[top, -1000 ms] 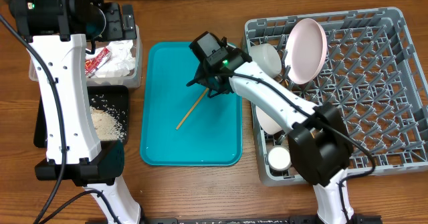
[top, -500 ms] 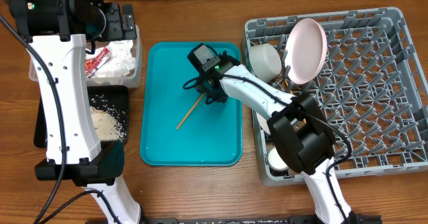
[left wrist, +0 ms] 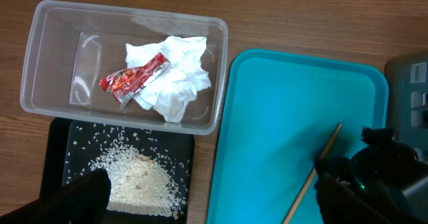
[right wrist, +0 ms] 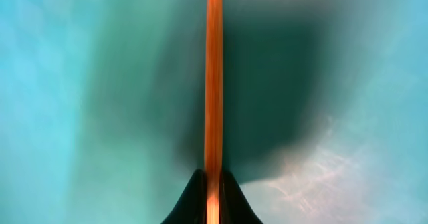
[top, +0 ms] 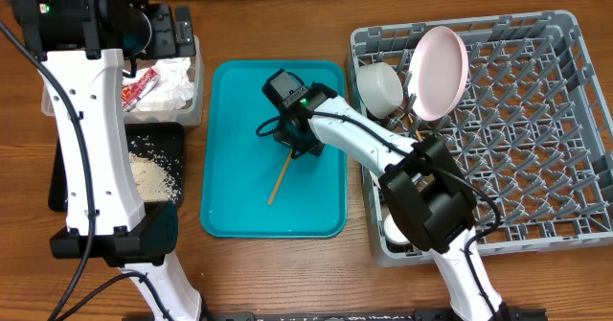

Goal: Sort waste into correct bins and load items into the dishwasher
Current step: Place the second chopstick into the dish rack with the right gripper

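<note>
Wooden table (top: 287, 273), wrapper (left wrist: 134, 79) and tissue (left wrist: 177, 83) in tub (left wrist: 40, 57), rice (left wrist: 137, 180) in black tray (left wrist: 57, 150), right end effector (right wrist: 212, 180) pinching chopstick (right wrist: 213, 63), left end effector (left wrist: 212, 194) spread empty.

The wooden table (top: 287, 273) bears a clear tub (left wrist: 50, 50), black tray (left wrist: 57, 157), teal tray (top: 230, 168) and grey dish rack (top: 536, 168).
</note>
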Robot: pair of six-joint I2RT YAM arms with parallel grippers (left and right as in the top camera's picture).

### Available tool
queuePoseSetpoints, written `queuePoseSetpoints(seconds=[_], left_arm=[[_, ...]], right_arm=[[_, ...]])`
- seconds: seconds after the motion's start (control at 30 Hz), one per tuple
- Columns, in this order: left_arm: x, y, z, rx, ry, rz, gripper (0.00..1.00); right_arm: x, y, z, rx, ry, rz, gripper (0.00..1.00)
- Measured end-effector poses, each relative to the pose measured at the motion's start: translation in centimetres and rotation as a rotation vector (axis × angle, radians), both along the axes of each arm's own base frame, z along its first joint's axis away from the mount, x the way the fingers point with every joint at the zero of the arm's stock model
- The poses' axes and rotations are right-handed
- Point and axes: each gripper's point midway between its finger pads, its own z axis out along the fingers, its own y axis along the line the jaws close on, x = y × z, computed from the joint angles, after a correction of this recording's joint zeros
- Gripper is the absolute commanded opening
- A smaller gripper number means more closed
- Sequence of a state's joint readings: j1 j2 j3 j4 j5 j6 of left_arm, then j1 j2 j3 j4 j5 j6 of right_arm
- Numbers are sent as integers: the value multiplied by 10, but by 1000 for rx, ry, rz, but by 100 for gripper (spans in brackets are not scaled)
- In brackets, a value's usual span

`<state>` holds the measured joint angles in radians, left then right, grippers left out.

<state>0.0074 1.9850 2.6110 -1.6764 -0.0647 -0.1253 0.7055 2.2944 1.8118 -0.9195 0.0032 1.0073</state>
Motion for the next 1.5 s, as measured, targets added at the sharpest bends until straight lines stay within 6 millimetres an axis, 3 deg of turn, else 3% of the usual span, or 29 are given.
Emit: queuePoseSetpoints(seconds=[0.13, 0.27, 0.43, 0.53, 0.73, 0.87, 0.97, 1.07, 1.33, 1.5], left_arm=[[0, 0, 0, 0, 0, 0, 100], [0, 0, 0, 0, 0, 0, 100], [0, 0, 0, 0, 0, 0, 100], [0, 0, 0, 0, 0, 0, 100], [0, 0, 0, 0, 0, 0, 100], [0, 0, 0, 0, 0, 0, 100], [0, 0, 0, 0, 0, 0, 100], [0, 0, 0, 0, 0, 0, 100], [0, 0, 0, 0, 0, 0, 100], [0, 0, 0, 0, 0, 0, 100]], right_arm=[[-7, -5, 15, -36, 45, 130, 4], [5, 0, 52, -25, -4, 238, 4], [-2, -15, 97, -64, -28, 330, 4], [-9, -34, 134, -110, -78, 345, 4], [-35, -96, 234, -235, -249, 337, 4], [-57, -134, 263, -345, -264, 345, 4], [-58, -150, 269, -412, -266, 375, 4], [-55, -162, 260, -456, -233, 426, 4], [-56, -226, 207, -473, 18, 416, 4], [-68, -242, 179, -469, 136, 445, 8]])
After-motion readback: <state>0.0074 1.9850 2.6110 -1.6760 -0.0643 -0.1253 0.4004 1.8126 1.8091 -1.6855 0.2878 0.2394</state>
